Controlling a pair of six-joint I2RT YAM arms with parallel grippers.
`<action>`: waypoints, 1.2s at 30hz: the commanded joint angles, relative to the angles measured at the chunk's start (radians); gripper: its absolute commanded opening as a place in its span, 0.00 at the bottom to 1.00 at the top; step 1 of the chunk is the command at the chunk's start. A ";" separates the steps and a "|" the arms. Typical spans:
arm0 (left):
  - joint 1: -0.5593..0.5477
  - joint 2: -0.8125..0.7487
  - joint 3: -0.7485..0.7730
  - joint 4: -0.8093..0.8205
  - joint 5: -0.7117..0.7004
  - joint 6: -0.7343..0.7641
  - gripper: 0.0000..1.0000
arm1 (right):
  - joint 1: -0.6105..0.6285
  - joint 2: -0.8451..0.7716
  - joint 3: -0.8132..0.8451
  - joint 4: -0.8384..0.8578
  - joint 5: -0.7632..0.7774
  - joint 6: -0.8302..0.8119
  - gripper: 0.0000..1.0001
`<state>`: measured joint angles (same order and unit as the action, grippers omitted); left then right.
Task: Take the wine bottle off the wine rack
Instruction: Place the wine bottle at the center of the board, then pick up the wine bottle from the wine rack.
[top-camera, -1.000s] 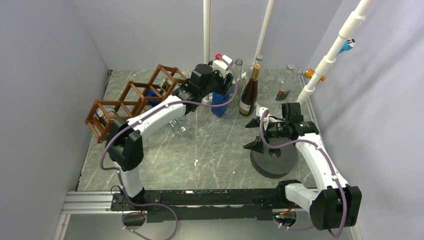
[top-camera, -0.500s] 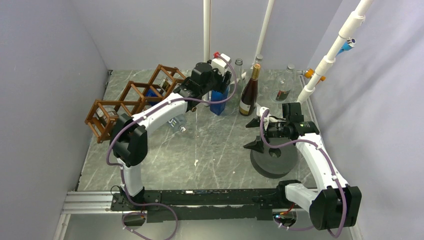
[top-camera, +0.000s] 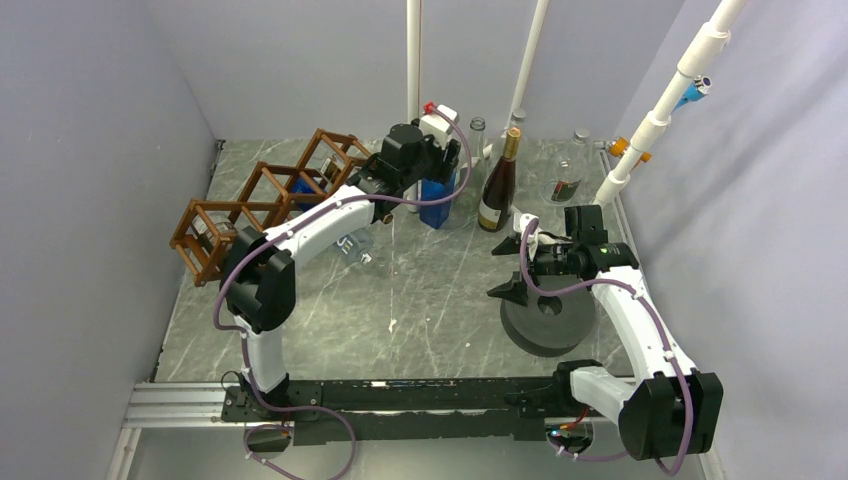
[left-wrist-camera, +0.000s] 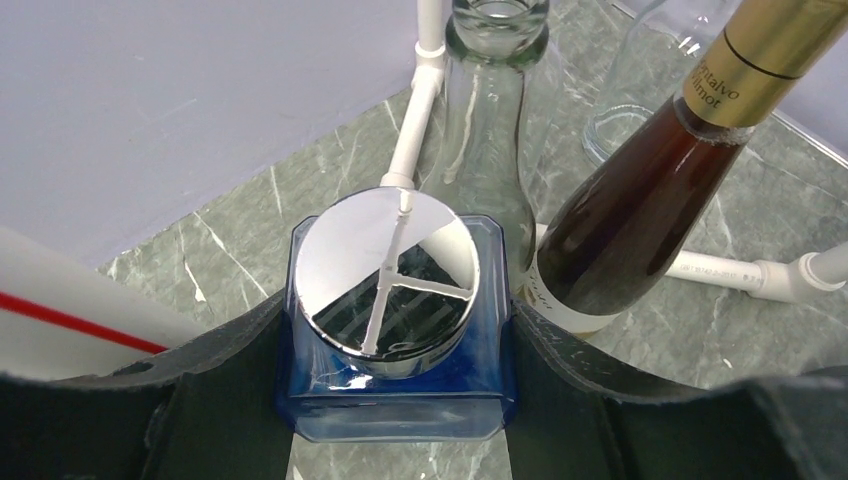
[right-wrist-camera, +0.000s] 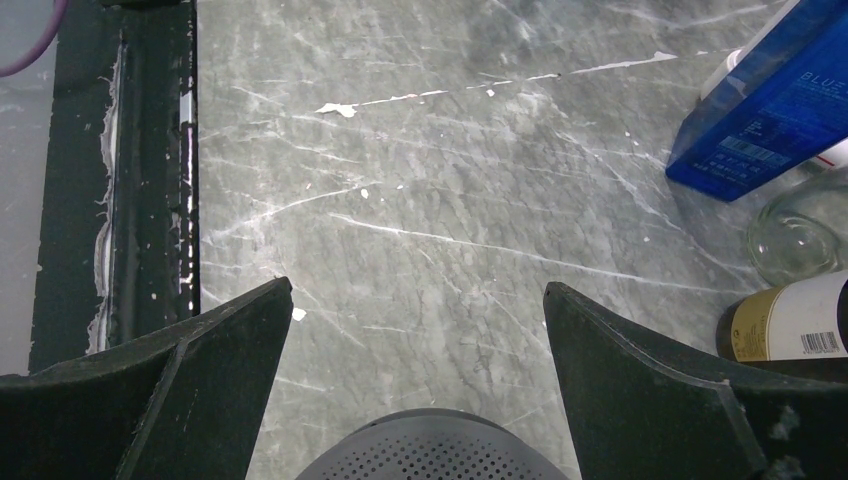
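The brown wooden wine rack (top-camera: 262, 196) stands at the back left, with bottle ends showing in some cells. My left gripper (top-camera: 440, 172) is right of the rack and shut on a blue square bottle (top-camera: 437, 205) with a silver cap. In the left wrist view the fingers (left-wrist-camera: 230, 400) press both sides of the blue bottle (left-wrist-camera: 400, 395), which stands upright on the table. My right gripper (top-camera: 508, 270) is open and empty above a grey round perforated object (top-camera: 548, 318); in the right wrist view it (right-wrist-camera: 417, 290) spans bare table.
A dark wine bottle with a gold neck (top-camera: 497, 190) stands just right of the blue bottle, also in the left wrist view (left-wrist-camera: 640, 230). A clear glass bottle (left-wrist-camera: 487, 150) stands behind it. A clear bottle (top-camera: 355, 246) lies under my left arm. White pipes stand along the back.
My left arm has shifted, its elbow swinging right and up, and the gripper with the blue bottle has edged slightly towards the back. The right arm has not moved.
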<state>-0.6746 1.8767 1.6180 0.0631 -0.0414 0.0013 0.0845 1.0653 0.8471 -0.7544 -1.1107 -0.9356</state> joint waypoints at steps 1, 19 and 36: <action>0.003 -0.059 0.057 0.175 -0.041 -0.041 0.48 | -0.005 -0.013 0.017 0.026 -0.041 -0.014 1.00; 0.003 -0.104 0.091 0.076 -0.077 -0.064 0.85 | -0.010 -0.008 0.017 0.023 -0.045 -0.017 1.00; 0.002 -0.266 0.033 0.030 0.023 -0.116 0.99 | -0.018 -0.004 0.017 0.012 -0.047 -0.029 1.00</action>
<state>-0.6743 1.7096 1.6627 0.0814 -0.0669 -0.0700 0.0727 1.0653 0.8471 -0.7551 -1.1110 -0.9382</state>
